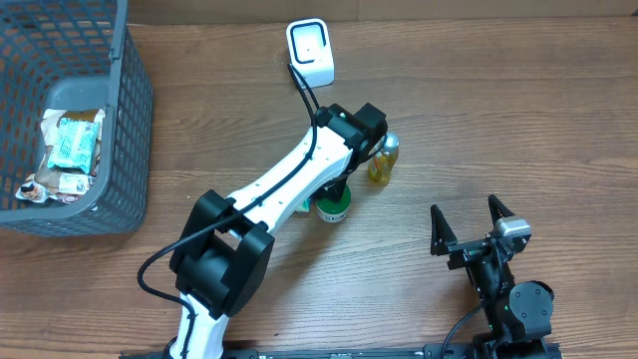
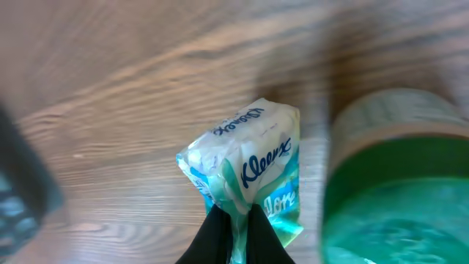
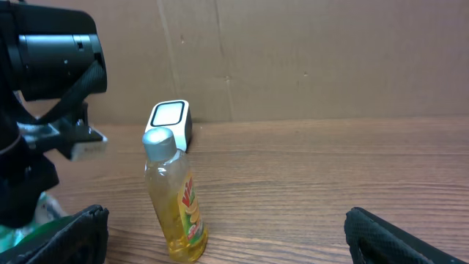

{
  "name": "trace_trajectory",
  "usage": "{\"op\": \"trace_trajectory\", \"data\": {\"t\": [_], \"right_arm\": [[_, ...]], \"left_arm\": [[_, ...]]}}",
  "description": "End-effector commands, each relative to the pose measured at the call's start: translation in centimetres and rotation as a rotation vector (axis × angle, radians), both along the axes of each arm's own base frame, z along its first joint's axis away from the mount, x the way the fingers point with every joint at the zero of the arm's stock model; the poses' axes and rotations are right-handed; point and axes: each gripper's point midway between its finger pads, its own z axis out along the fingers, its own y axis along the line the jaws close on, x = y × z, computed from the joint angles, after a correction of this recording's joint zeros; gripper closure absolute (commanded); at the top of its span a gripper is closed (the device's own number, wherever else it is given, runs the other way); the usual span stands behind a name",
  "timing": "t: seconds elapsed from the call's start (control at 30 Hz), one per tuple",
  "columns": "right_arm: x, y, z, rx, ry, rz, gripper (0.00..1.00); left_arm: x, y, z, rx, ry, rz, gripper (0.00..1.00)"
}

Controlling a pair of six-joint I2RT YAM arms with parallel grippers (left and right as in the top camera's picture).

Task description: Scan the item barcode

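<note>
Pinching a Kleenex pack (image 2: 245, 165), the left tool (image 2: 234, 216) is held near the green tub; the right tool (image 1: 465, 207) is spread apart.

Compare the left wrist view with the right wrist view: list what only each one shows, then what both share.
Left wrist only: the tissue pack with its lettering readable, and the shut left hand pinching it. Right wrist only: the bottle, the scanner behind it, and the open right hand. Both: the table, and probably the green tub, just a sliver at the right wrist view's lower left.
</note>
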Motion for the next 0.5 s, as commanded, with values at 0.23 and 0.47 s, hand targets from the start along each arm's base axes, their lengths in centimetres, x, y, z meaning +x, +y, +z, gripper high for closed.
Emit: {"op": "trace_trajectory", "data": {"t": [0.23,0.47], "right_arm": [[0.0,-0.2,-0.3,-0.001,-0.001,-0.009,0.00],[0.0,-0.2,-0.3,-0.001,-0.001,-0.009,0.00]], "left_arm": [[4.9,4.1,3.1,0.157,-0.202,0.008,0.96],[6.5,4.9,3.0,0.154,-0.200,-0.042,0.96]]}}
